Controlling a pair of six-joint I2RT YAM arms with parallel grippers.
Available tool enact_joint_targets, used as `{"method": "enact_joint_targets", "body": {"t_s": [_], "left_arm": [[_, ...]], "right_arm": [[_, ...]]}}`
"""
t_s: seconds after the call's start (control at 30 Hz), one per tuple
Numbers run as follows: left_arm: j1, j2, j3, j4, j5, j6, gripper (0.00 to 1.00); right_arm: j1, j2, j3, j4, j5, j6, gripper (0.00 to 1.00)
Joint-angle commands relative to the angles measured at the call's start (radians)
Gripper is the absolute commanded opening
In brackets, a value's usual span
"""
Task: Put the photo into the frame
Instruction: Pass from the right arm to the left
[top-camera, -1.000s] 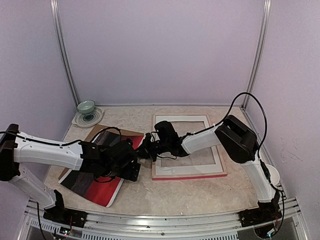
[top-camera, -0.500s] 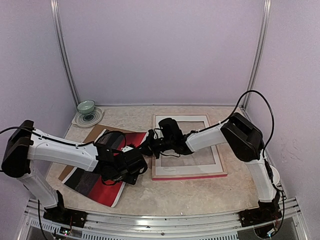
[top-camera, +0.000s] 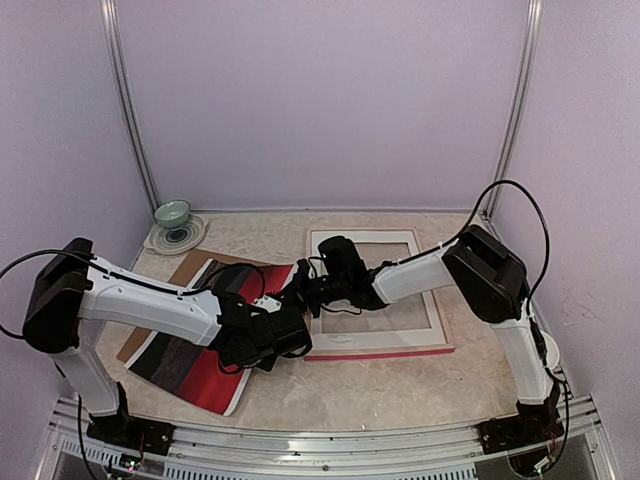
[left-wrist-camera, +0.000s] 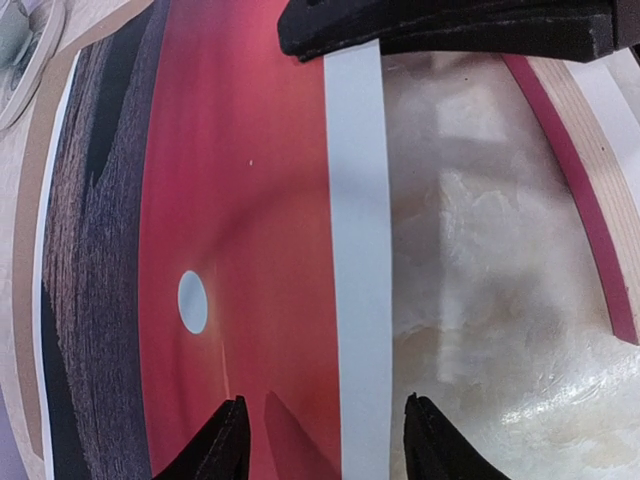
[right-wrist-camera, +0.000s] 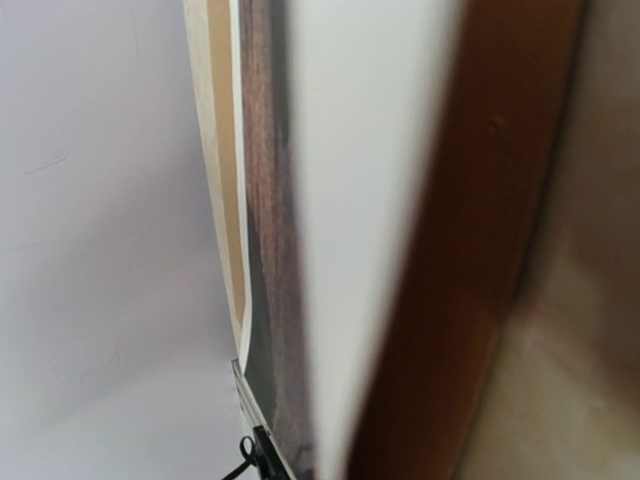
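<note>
**Inspection: photo beside frame, pinched at its edge**

Found the frame (top-camera: 380, 354) lying flat at 3 o'clock with a white mat (top-camera: 375, 338) inside it. Noted a bowl (top-camera: 172, 212) on a plate (top-camera: 185, 240) at 10 o'clock. Located the photo (top-camera: 200, 370) at 8 o'clock, over a brown board (top-camera: 195, 262). Observed the right gripper (top-camera: 300, 295) clamped tight on the photo's white border. Observed the left gripper (left-wrist-camera: 330, 445) part open and straddling that border; cannot tell whether it makes contact.

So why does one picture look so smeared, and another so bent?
Right wrist view: the lens sits almost against the photo, so the nearest parts are out of focus. Left wrist view: sharp, but the wide lens bows the frame rail, and the table shows soft glare. Top view: even light, faint shadows.
</note>
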Motion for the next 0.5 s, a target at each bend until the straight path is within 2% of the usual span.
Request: {"method": "enact_joint_targets", "body": {"t_s": [0.0,0.3,0.47], "left_arm": [[-0.016,0.026,0.046,-0.053,-0.058,-0.020,0.49],[-0.026,0.054,0.062,-0.062,-0.065,-0.025,0.23],[-0.026,0.044,0.071,-0.083,-0.084,-0.043,0.16]], "right_arm": [[-0.008,-0.042,-0.015,0.002,-0.014,-0.013,0.00],[-0.007,-0.042,-0.025,0.006,-0.016,-0.012,0.00],[-0.007,-0.046,-0.031,0.008,-0.016,-0.012,0.00]]}}
